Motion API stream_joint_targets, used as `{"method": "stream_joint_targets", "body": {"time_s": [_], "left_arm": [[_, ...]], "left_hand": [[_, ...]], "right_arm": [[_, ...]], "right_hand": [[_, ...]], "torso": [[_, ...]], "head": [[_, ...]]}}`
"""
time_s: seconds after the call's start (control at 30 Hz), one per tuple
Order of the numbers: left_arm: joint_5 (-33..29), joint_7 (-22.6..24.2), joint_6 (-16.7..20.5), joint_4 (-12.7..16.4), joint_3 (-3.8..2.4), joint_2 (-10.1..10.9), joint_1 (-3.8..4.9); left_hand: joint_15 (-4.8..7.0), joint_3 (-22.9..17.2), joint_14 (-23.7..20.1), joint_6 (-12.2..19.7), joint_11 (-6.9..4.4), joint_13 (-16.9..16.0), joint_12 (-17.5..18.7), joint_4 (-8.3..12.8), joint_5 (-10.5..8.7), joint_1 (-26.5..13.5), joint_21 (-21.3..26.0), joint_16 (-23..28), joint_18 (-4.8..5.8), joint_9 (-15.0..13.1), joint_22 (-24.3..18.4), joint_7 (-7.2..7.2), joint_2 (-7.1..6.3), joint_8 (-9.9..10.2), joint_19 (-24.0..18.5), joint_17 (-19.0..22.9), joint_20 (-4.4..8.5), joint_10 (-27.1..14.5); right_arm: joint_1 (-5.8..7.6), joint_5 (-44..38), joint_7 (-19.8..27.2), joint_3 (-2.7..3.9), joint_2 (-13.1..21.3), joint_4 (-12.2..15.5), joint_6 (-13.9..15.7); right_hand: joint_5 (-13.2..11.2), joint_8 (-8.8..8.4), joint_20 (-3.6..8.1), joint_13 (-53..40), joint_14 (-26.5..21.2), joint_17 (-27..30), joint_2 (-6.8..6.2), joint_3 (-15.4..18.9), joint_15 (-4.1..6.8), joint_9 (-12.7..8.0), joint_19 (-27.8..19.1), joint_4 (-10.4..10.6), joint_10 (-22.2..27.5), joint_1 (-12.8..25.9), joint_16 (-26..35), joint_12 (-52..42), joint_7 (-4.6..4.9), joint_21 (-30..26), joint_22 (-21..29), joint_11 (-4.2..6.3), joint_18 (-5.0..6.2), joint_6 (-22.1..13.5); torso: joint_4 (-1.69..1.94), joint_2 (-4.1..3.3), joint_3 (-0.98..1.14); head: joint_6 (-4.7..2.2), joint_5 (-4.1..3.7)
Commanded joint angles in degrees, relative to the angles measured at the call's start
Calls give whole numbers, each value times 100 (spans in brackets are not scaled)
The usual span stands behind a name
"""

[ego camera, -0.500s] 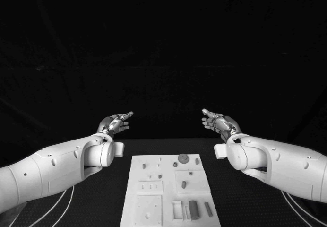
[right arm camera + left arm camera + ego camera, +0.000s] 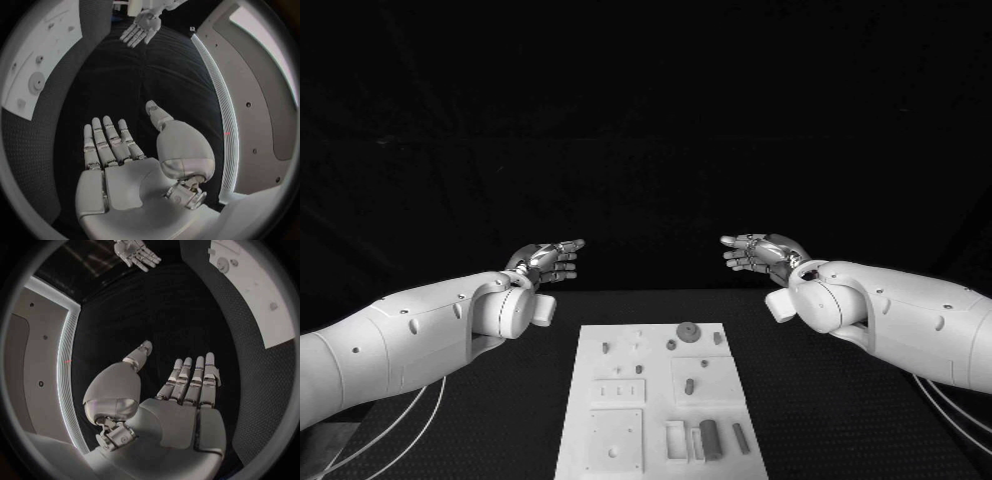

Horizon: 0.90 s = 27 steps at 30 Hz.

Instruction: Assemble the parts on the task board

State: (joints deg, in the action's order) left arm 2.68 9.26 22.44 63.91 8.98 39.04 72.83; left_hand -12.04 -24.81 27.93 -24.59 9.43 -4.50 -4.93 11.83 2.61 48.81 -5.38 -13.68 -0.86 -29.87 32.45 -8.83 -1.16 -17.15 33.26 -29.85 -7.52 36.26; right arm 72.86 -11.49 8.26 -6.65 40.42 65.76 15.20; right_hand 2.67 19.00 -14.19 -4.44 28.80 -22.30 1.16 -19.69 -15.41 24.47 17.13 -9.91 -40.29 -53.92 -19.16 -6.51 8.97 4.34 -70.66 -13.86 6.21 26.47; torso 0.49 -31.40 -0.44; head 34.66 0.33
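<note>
White plastic-looking task board (image 2: 639, 420) is lying flat in the middle of the black desk (image 2: 848, 420), long side running away from the robot, between the two arms and nearer the camera than both hands. Surface is showing shallow square recesses, small holes and raised blocks. Grey parts are sitting on it: a round disc part (image 2: 688, 332) standing at the far end, a few small pegs near it, one short peg (image 2: 689, 386) mid-board, and a darker cylinder (image 2: 710, 441) lying in the near right section with a thinner rod (image 2: 740, 439) just beside it. Finer detail of the pegs is too small to tell.

Left robot hand (image 2: 548, 260) is hovering above the far end of the desk, left of the board, fingers apart and extended, holding nothing. In the left wrist view its palm (image 2: 178, 415) is facing the camera, thumb spread aside, nothing touching it.

Right robot hand (image 2: 762, 252) is hovering opposite, right of the board, fingers loosely spread, empty. Right wrist view is showing the same flat spread palm (image 2: 122, 182), with the board at the circle's rim (image 2: 44, 60).

Both hands are well apart from the board and parts.
</note>
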Motion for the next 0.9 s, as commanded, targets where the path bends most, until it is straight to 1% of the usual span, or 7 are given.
{"method": "stream_joint_targets", "body": {"time_s": [0.03, 0.17, 0.53, 0.6, 0.7, 0.83, 0.9], "left_arm": [[74, -12, -623, 110, -2, 106, 4], [171, 151, -914, 315, 1, 261, 4], [327, 242, -1144, 936, -2, 502, 4], [393, 246, -1233, 1008, -4, 488, 4], [393, 254, -1249, 1066, -4, 480, 3], [393, 214, -1236, 1264, -4, 577, 3], [393, 166, -1291, 1391, -4, 662, 3]], "left_hand": [[-48, -69, 408, -231, 73, -53, -130, 22, 26, 107, -144, -230, 22, -38, 76, -259, 5, -125, 261, -93, 70, 310], [69, -166, 1264, -780, 239, -202, -494, -61, 35, 112, -421, -672, -186, -112, 194, -435, 118, -376, 807, -270, 193, 1051], [437, -379, 2294, -1564, 50, -297, -749, 359, 32, 561, -786, -1070, -336, -19, 343, -227, 122, -516, 1660, -499, 457, 1909], [438, -398, 2320, -1659, 36, -292, -732, 423, 32, 637, -777, -1043, -309, 18, 341, -205, 101, -501, 1684, -514, 478, 1976], [465, -372, 2396, -1772, 2, -301, -740, 393, 30, 605, -787, -1047, -291, 57, 350, -233, 103, -488, 1741, -553, 514, 2100], [486, -348, 2445, -1840, -18, -299, -721, 384, 28, 582, -788, -1043, -269, 96, 358, -230, 82, -461, 1775, -591, 544, 2168], [492, -331, 2458, -1832, -16, -293, -701, 389, 26, 573, -788, -1039, -261, 117, 361, -257, 47, -433, 1784, -606, 555, 2169]], "right_arm": [[-4, -1559, -15, 5, -58, -120, -183], [-20, -2507, 71, 5, -200, -365, -181], [-28, -4774, 127, 8, -386, -645, 124], [-29, -5428, -189, 12, -351, -552, -397], [-28, -6077, -332, 13, -439, -533, -602], [-28, -6807, -677, 33, -596, -499, -1147], [-28, -7147, -712, 33, -702, -530, -1062]], "right_hand": [[18, 59, 5, -21, 167, -19, -41, -41, -14, 11, 156, -142, -164, -160, -79, -79, 565, 45, -216, -17, 124, 130], [23, 154, 31, -61, 581, -89, -127, -177, 91, 26, 454, -457, -476, -486, -280, -220, 568, 118, -221, -5, 245, 359], [21, 416, 5, -275, 1922, -469, -297, -757, 642, 157, 1999, -669, -1548, -1454, -856, -634, 420, 347, 79, 345, 782, 1115], [22, 439, 35, -351, 2365, -642, -352, -854, 843, 188, 2485, -673, -1739, -1482, -1083, -703, 398, 505, 84, 427, 879, 1234], [17, 304, 200, -379, 2827, -885, -442, -865, 1061, 144, 3056, -616, -1746, -1287, -1335, -647, 474, 690, 97, 421, 879, 1110], [22, 398, 526, -555, 3547, -1314, -526, -898, 1414, 199, 3947, -596, -2208, -1183, -1897, -839, 355, 1064, 24, 655, 879, 1410], [22, 335, 645, -645, 3709, -1519, -581, -883, 1492, 184, 4236, -494, -2340, -1028, -2134, -883, 349, 1179, -4, 721, 879, 1382]], "torso": [[-12, -3, -1], [-14, -18, 0], [81, -173, 22], [140, -228, 9], [200, -303, -3], [255, -405, -16], [269, -450, -16]], "head": [[41, 32], [53, 4], [89, -67], [88, -93], [87, -99], [133, -114], [125, -14]]}}
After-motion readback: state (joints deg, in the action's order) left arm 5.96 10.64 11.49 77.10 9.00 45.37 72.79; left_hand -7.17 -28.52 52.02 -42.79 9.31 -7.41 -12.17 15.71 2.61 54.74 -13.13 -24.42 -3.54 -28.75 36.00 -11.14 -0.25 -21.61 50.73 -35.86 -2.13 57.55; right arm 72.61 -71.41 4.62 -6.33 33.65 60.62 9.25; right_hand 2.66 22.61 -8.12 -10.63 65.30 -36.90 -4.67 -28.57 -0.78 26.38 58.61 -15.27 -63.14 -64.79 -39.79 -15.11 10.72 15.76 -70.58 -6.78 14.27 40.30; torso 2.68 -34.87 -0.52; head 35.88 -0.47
